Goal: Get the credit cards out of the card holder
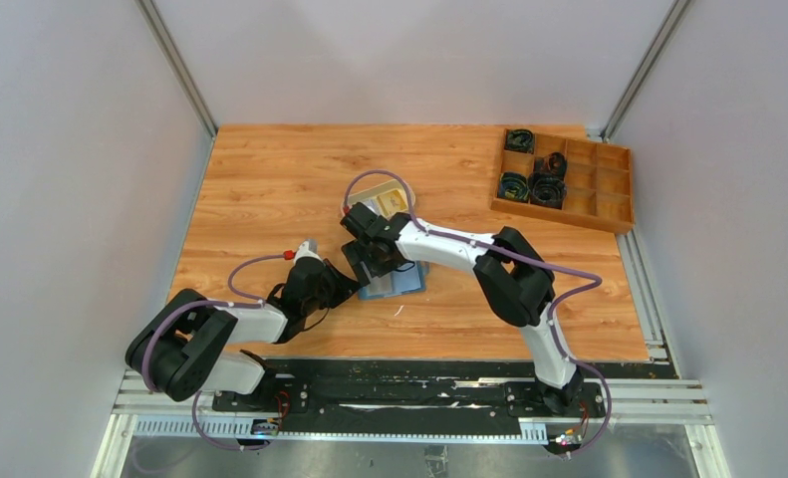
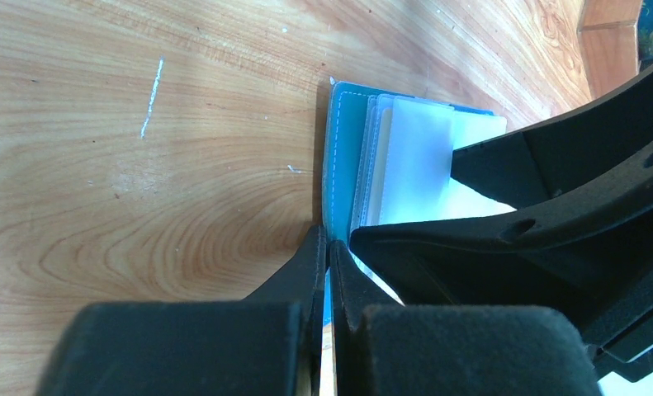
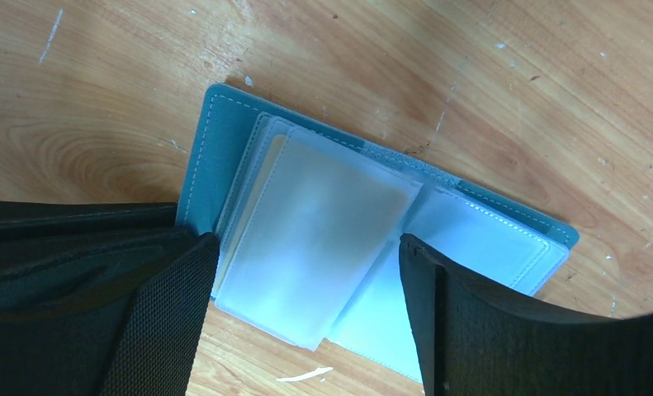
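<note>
Card holder lies open at mid-bench, both arms right on it

Left fingers [image 2: 310, 266] are pressed shut, pinching the near-left edge of the blue card holder [image 3: 215, 157] on the bench [image 1: 270, 189]. Right fingers [image 3: 174, 313] stand wide apart over its clear sleeves [image 3: 323, 223], gripping nothing. The sleeves are frosted, so any cards inside are hard to make out. Just beyond, a yellow card [image 1: 394, 202] lies on the cream tray [image 1: 368, 191], half hidden by the right arm.

Closed left hand [image 2: 326, 241], wide-spread right hand [image 3: 306, 241], both low and close together.
</note>
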